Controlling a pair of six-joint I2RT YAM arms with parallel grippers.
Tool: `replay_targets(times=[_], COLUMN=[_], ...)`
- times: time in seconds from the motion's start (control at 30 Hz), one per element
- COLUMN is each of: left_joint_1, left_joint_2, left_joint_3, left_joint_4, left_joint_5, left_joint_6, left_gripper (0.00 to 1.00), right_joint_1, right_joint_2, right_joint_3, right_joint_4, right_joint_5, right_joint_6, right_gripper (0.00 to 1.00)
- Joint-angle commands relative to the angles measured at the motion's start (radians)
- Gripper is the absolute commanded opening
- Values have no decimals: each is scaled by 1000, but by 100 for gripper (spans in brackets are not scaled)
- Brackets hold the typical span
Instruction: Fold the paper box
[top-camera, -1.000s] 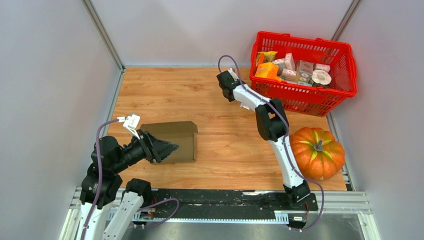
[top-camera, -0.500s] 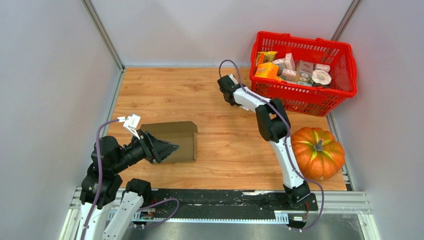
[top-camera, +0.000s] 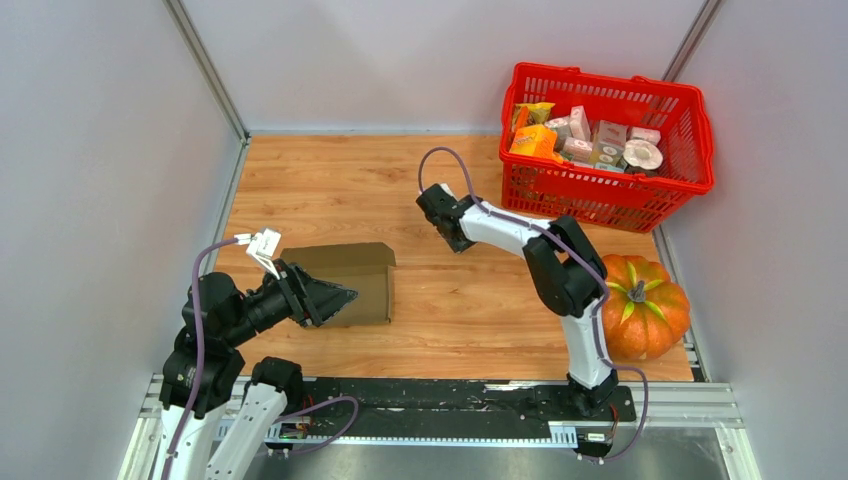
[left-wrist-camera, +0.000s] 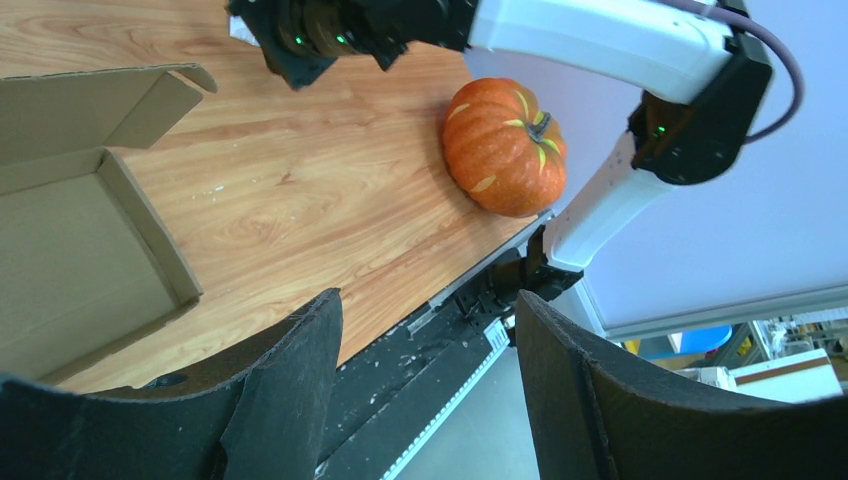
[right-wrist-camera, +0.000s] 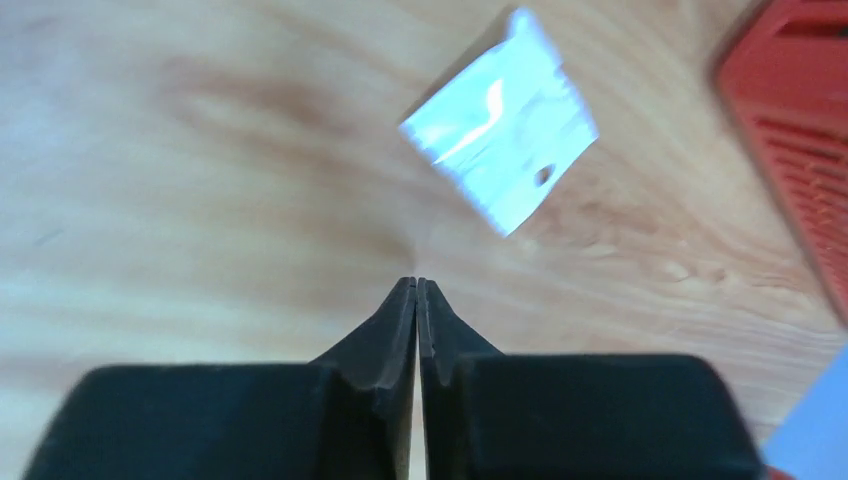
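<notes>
The paper box (top-camera: 352, 274) is plain brown cardboard, a shallow open tray with raised flaps, lying on the wooden table at the left. It also shows at the left of the left wrist view (left-wrist-camera: 70, 240). My left gripper (top-camera: 344, 296) hovers over the box's near left part; in its own view the left gripper (left-wrist-camera: 425, 335) is open and empty, aimed past the box toward the table's near edge. My right gripper (top-camera: 440, 212) is over the middle of the table, apart from the box. In its own view the right gripper (right-wrist-camera: 416, 286) is shut on nothing, just above the wood.
A red basket (top-camera: 607, 190) with several small printed packages stands at the back right. An orange pumpkin (top-camera: 645, 305) sits at the near right, also in the left wrist view (left-wrist-camera: 505, 145). A small white scrap (right-wrist-camera: 500, 150) lies on the table ahead of the right fingers.
My right arm has swung left and nearer, from beside the basket to the middle of the table, its gripper still shut. The left arm and the box have not moved.
</notes>
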Motion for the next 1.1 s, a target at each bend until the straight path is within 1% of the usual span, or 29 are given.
replay_targets(times=[0.0,0.03,0.07,0.1,0.13,0.17,0.23,0.27,0.3,0.37,0.4,0.43,0.5,0.53,0.57,0.67,0.7,0.73,0.8,0.87,0.93,1.03,1.07], left_joint_1=[4,3,3,3,3,3,3,3,3,3,4,4,3,4,3,4,3,4,3,3,3,3,3], left_joint_2=[-7,-7,-10,-10,-10,-10,-10,-12,-13,-16,-18,-16,-13,-13,-10,-15,-16,-18,-25,-27,-29,-29,-29], left_joint_3=[17,17,17,15,15,15,15,17,17,17,15,15,12,12,12,14,15,17,20,19,14,12,12], left_joint_4=[10,12,12,12,13,13,13,15,15,16,15,16,13,13,13,12,7,4,-4,-5,-7,-5,-5], left_joint_5=[17,15,17,14,14,14,12,12,12,11,12,12,12,11,11,14,12,12,9,8,6,6,6], left_joint_6=[9,9,9,11,11,11,11,11,8,6,8,9,12,14,12,12,14,17,19,19,20,17,16], left_gripper=[72,72,72,72,72,72,72,72,72,72,72,72,72,72,72,72,72,71,71,71,71,72,72], right_joint_1=[23,11,0,-9,-33,-46,-88,-99,-107,-113,-115,-116,-116,-116,-116,-116,-115,-113,-113,-113,-113,-118,-119], right_joint_2=[-169,-178,-184,-180,-172,-161,-108,-83,-43,-17,-9,-8,-20,-20,-17,24,50,69,112,115,92,64,58], right_joint_3=[-72,-72,-64,-37,-23,-7,64,97,120,160,157,151,106,91,96,123,154,181,218,198,136,90,82], right_joint_4=[72,89,94,98,103,103,83,66,42,30,37,48,115,131,129,108,59,15,-45,-38,6,40,48], right_joint_5=[-101,-80,-80,-89,-122,-141,-200,-216,-228,-222,-218,-218,-225,-184,-164,-153,-140,-83,-73,-92,-74,-44,-44], right_joint_6=[121,133,145,162,174,185,233,251,304,375,416,509,575,660,688,745,769,794,813,820,825,820,817], right_gripper=[15,20,35,45,52,65,73,80,82,84,84,84,85,86,87,87,87,87,87,86,85,80,76])
